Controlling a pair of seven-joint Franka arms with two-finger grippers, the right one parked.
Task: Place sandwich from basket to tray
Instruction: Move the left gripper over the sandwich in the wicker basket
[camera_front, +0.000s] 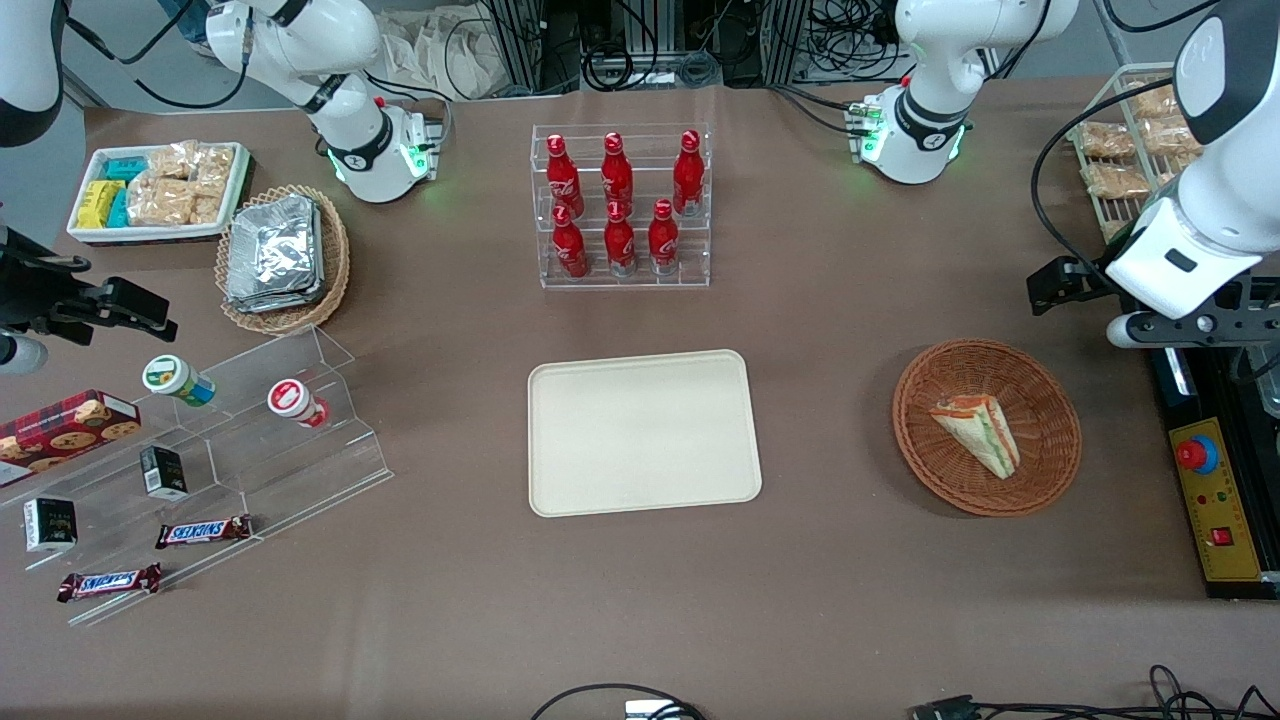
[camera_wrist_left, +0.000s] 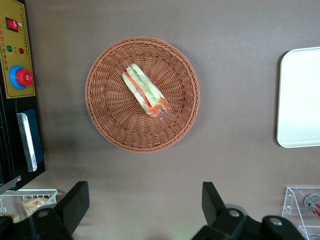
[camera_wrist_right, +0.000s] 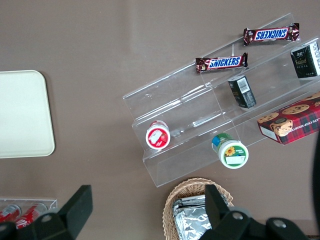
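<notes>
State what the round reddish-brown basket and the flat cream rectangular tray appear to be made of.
Round reddish-brown basket: woven wicker, by its ribbed weave. Flat cream rectangular tray: probably matte moulded plastic, smooth and uniform. The open gripper hovers above the basket and its sandwich.

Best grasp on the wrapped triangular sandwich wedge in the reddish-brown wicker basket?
Likely from straight above, fingers across the two bread faces at mid-length. The clear-wrapped triangular sandwich wedge lies near the middle of the round reddish-brown wicker basket, long and narrow with its striped filling edge up, so the short span fits. The left end effector is open, above the table beside the basket.
</notes>
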